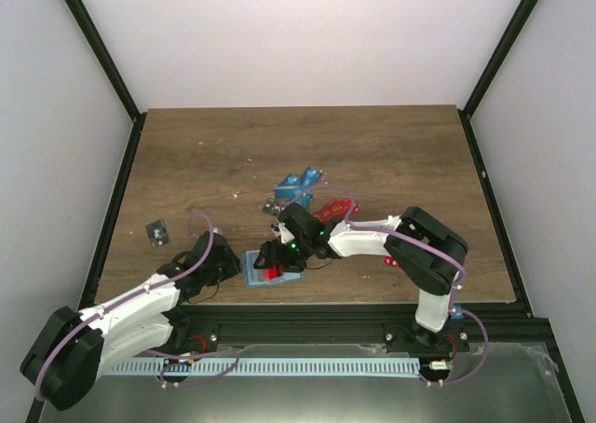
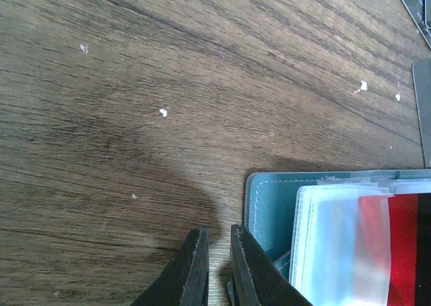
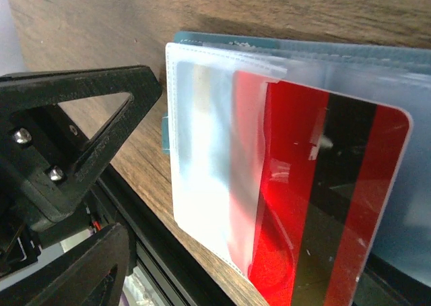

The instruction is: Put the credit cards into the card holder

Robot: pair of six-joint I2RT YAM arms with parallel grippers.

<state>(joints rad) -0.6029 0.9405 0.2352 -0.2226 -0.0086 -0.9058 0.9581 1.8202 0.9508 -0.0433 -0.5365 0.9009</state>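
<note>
The teal card holder [image 1: 253,276] lies open near the table's front edge, its clear sleeves [image 3: 202,151] fanned up. My right gripper [image 1: 277,258] is over it, open at a red card with a black stripe [image 3: 323,205]. The card's left edge sits inside a clear sleeve. My own right fingers show on either side of the card. My left gripper [image 2: 217,235] is at the holder's left edge [image 2: 266,205], jaws nearly together, the right finger over the teal cover. The red card also shows in the left wrist view [image 2: 407,245]. The left gripper also shows in the right wrist view [image 3: 81,117].
Loose cards lie behind the holder: blue ones [image 1: 303,183], red ones [image 1: 331,211], a black one [image 1: 273,206]. Another black card [image 1: 157,231] lies far left and a small red one [image 1: 391,262] by the right arm. The table's front rail is just below the holder.
</note>
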